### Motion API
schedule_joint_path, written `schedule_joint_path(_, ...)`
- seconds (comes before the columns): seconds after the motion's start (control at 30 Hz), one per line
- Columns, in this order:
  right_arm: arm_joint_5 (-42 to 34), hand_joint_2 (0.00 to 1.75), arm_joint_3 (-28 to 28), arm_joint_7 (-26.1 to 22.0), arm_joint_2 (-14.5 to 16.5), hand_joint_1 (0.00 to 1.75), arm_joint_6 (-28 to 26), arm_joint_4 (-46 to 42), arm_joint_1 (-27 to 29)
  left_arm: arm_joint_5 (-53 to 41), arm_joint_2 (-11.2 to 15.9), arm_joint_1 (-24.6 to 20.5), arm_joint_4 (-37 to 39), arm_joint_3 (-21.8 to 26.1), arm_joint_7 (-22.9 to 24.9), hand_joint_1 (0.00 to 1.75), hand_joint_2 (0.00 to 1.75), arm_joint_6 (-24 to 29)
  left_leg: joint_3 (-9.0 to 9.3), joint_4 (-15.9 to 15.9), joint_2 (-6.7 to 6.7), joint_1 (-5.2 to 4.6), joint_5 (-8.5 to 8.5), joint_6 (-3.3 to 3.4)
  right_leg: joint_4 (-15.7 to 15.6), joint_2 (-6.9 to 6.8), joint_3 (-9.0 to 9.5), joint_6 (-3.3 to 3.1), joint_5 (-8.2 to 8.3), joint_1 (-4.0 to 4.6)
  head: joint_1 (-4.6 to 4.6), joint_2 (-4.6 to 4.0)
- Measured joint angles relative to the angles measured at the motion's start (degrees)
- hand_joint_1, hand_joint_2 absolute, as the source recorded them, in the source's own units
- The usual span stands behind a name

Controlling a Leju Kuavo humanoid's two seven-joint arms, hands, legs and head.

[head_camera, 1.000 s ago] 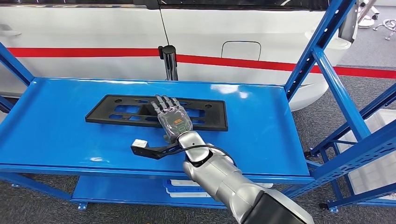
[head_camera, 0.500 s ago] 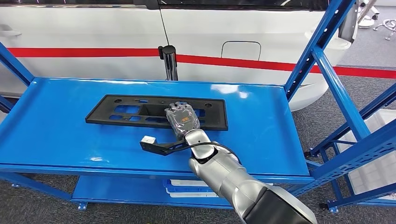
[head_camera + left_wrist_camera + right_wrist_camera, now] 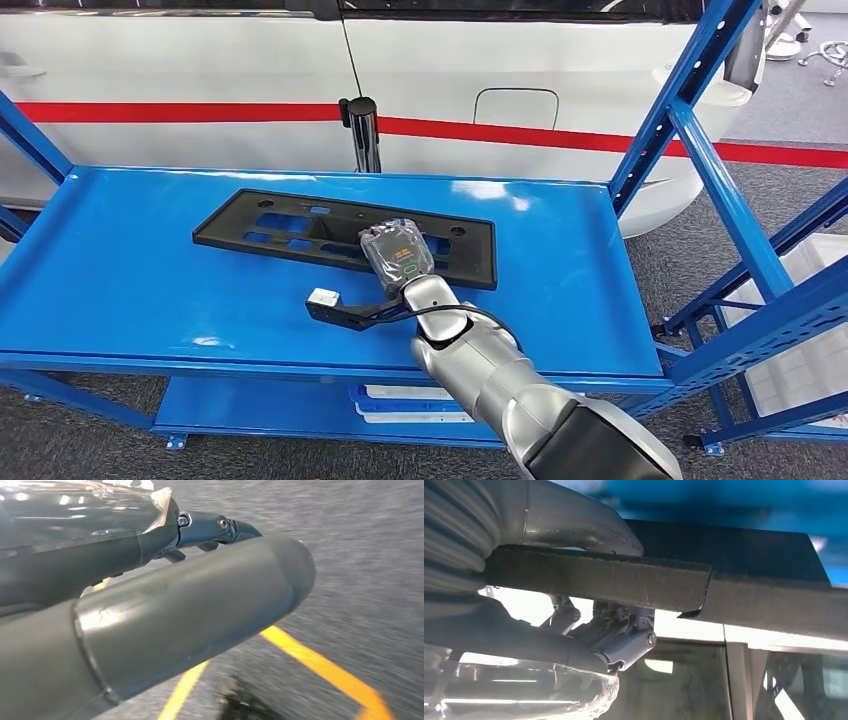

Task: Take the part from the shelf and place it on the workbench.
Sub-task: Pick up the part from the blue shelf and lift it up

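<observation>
Gripping the near edge of the black part (image 3: 340, 233), the right hand (image 3: 396, 255) hides its own fingers beneath the plastic; the right wrist view shows the thumb (image 3: 574, 525) on one face and fingers (image 3: 619, 640) under the other. The part stretches away on both sides of the hand, over the blue shelf (image 3: 120, 260). Beyond it stands a white car (image 3: 500, 60) behind a red barrier belt. The left hand (image 3: 150, 605) hangs over grey floor; its fingers cannot be made out.
</observation>
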Motion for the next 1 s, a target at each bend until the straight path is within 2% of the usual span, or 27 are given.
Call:
schedule_joint_path(0.2,7.4,1.75,-3.4,-0.9,-1.8,1.75,-3.3,-7.6,3.4,3.1,0.3,0.0,-0.2,2.1,-12.7,0.00,0.00,-4.3,-0.01,0.0,0.00,0.00,0.00,0.00,0.0,0.00,-0.01,0.00,0.00,0.00,0.00,0.00)
schedule_joint_path(0.37,12.8,1.75,-8.8,-4.4,-4.4,1.75,-3.3,-24.4,10.0,4.0,0.5,0.0,-0.2,3.9,-20.6,0.00,0.00,-10.5,-0.07,0.0,-0.03,0.00,-0.01,0.00,0.0,-0.02,-0.05,0.01,-0.01,0.00,-0.01,0.00)
schedule_joint_path(0.5,13.2,1.75,-12.6,-6.8,-6.6,1.75,-3.3,-38.4,13.7,3.5,0.6,0.0,-0.2,4.4,-24.3,0.00,0.00,-14.7,-0.09,0.0,-0.04,-0.03,-0.01,0.01,0.0,-0.04,-0.06,0.01,-0.01,-0.02,0.01,0.00)
schedule_joint_path(0.63,12.0,1.75,-15.0,-8.0,-8.9,1.75,-3.3,-49.1,16.0,2.8,0.8,-0.1,-0.2,4.6,-25.0,0.00,1.75,-15.4,-0.07,0.0,-0.03,-0.11,-0.03,0.03,0.0,-0.03,-0.06,0.02,-0.01,-0.07,0.01,0.00)
schedule_joint_path(0.77,8.4,1.75,-16.6,-9.1,-10.9,1.75,-4.7,-56.3,17.0,2.0,0.8,-0.4,-0.2,4.6,-24.5,0.00,1.75,-16.0,-0.04,0.0,-0.04,-0.13,-0.03,0.04,0.0,-0.04,-0.07,0.02,-0.01,-0.08,0.00,0.00)
schedule_joint_path(1.0,-4.3,1.75,-19.3,-13.1,-14.8,1.75,-5.4,-68.7,17.4,1.5,0.8,-1.7,-0.1,4.6,-21.1,0.00,1.75,-15.6,-0.04,0.0,-0.04,-0.13,-0.03,0.04,0.0,-0.03,-0.06,0.02,-0.01,-0.08,0.00,0.00)
